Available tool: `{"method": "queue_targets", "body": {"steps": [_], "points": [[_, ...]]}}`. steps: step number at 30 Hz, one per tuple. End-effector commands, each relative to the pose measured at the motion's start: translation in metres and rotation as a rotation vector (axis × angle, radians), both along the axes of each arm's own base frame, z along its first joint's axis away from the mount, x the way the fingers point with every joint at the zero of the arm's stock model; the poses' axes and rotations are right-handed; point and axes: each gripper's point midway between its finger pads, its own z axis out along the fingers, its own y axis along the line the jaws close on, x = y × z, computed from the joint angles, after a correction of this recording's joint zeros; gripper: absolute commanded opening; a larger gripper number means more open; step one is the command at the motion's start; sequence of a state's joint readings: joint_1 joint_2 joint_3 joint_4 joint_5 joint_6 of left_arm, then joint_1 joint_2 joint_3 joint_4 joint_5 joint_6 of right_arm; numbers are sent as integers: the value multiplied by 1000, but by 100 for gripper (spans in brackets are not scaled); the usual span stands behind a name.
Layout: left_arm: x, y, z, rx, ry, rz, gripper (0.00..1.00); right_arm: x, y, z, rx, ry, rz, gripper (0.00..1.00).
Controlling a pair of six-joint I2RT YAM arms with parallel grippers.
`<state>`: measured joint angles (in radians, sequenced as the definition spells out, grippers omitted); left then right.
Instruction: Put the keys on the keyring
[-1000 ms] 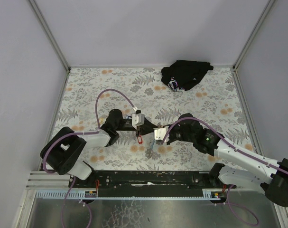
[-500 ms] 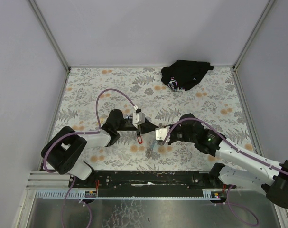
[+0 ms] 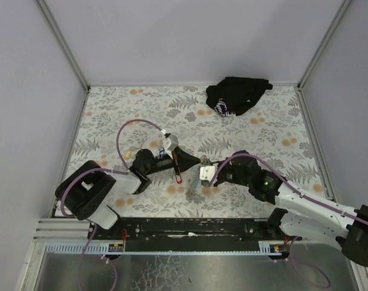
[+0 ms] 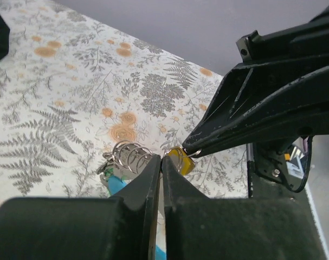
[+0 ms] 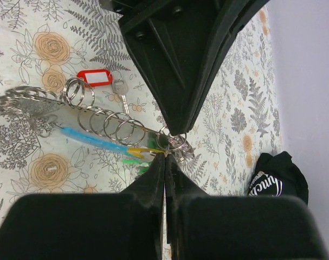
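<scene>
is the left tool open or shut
Shut. In the left wrist view the left tool has its fingers meeting at the tips beside the yellow tag; whether they pinch anything, cannot tell.

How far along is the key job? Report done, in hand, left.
Done: nothing certain. The red-tagged key lies beside the keyring, a chain of rings; I cannot tell whether it is threaded on. In hand: left gripper and right gripper, both shut, tips meeting at the end ring by the yellow tag. Left: threading on any keys not yet on.
</scene>
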<state>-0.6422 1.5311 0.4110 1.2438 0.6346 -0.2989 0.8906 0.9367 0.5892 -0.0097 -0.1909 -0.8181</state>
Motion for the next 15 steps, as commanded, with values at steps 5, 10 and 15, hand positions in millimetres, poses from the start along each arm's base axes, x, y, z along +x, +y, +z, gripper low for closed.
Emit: {"method": "queue_targets", "body": {"steps": [5, 10, 15], "points": [[24, 19, 32, -275, 110, 227, 0, -2, 18, -13, 52, 1, 10, 0], [21, 20, 30, -270, 110, 239, 0, 3, 17, -5, 55, -40, -7, 0], [15, 16, 24, -191, 13, 199, 9, 5, 15, 15, 45, -79, -1, 0]]}}
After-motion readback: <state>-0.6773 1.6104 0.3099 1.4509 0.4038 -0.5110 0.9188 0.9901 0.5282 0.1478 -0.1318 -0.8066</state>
